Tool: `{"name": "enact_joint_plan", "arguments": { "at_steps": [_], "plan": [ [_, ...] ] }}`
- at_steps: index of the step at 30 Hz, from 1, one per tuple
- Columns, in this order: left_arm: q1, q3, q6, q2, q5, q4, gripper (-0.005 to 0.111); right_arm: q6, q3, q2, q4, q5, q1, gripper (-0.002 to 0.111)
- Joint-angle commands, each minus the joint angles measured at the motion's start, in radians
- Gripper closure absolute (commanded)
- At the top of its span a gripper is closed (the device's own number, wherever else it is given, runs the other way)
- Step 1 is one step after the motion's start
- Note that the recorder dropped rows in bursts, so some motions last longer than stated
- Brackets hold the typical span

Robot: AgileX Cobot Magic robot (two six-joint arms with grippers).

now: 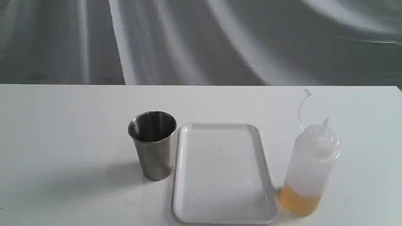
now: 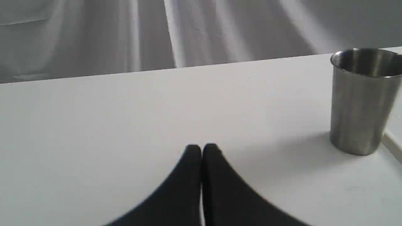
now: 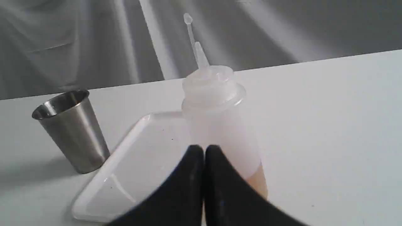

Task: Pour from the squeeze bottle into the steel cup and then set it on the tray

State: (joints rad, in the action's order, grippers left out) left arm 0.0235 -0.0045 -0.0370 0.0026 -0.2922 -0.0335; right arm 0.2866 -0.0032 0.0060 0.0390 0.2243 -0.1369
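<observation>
Both pairs of jaws sit closed, empty: left gripper (image 2: 201, 150) near the steel cup (image 1: 153, 147), right gripper (image 3: 204, 150) facing the squeeze bottle (image 1: 311, 169) (uncapped, ready to pour).

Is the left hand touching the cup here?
Apart. The left wrist view shows bare table between the shut left hand and the cup.

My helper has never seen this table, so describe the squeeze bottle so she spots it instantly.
On the white table, find the flat white tray. The bottle stands just right of it. Unlike the steel cup on the left, it is cloudy plastic with a pointed nozzle and amber liquid.
</observation>
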Motion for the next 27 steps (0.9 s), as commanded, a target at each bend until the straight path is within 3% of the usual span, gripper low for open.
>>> {"name": "enact_joint_plan", "arguments": {
  "at_steps": [1,9,17,27],
  "plan": [
    [-0.002,0.004,0.000,-0.003,0.008,0.001,0.107,0.000,0.003,-0.006,-0.002,0.002,0.008,0.108],
    [-0.002,0.004,0.000,-0.003,0.008,0.001,0.107,0.000,-0.027,-0.006,-0.005,0.070,0.008,0.108],
    [-0.002,0.004,0.003,-0.003,0.008,0.001,0.107,0.000,-0.275,0.010,0.015,0.309,0.008,0.108],
    [-0.002,0.004,0.001,-0.003,0.008,0.001,0.107,0.000,-0.514,0.248,0.160,0.328,0.008,0.108]
  ]
}}
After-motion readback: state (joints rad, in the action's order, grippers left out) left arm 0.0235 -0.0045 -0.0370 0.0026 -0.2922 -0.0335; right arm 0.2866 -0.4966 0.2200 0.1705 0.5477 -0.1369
